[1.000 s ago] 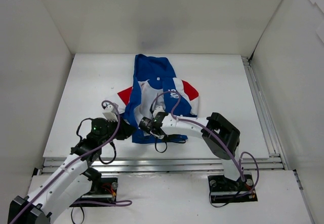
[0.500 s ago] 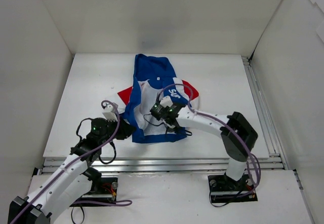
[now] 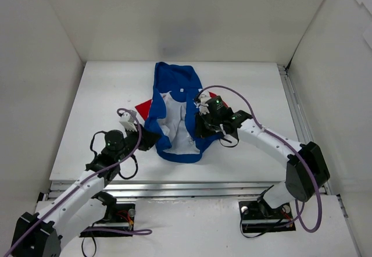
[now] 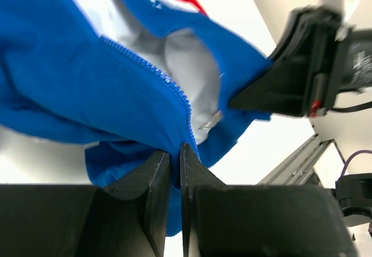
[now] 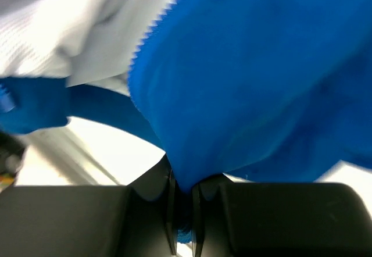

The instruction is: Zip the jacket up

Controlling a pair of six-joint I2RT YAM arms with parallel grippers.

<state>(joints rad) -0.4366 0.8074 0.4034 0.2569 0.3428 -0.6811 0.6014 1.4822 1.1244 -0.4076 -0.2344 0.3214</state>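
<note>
White panels wall in a pale table, near whose middle both arms meet. The left gripper has its jaws pressed nearly together on blue fabric right where the zipper teeth run down to the hem, at about 8 o'clock on the garment in the top view. That looks like an anchoring pinch, meant to hold the bottom of the track taut. The right gripper is clamped on a fold of the opposite front panel, at about 4 o'clock, and appears to be lifting that edge so the two sides can be brought together.

Between them the jacket lies with its hood toward 12 o'clock and its hem toward 6. Its front is spread open, showing the white lining. A small silvery piece, probably the zipper pull, hangs low on the far panel, close to the hem. A red side panel pokes out at 9 o'clock.

The zip seems not yet started.
</note>
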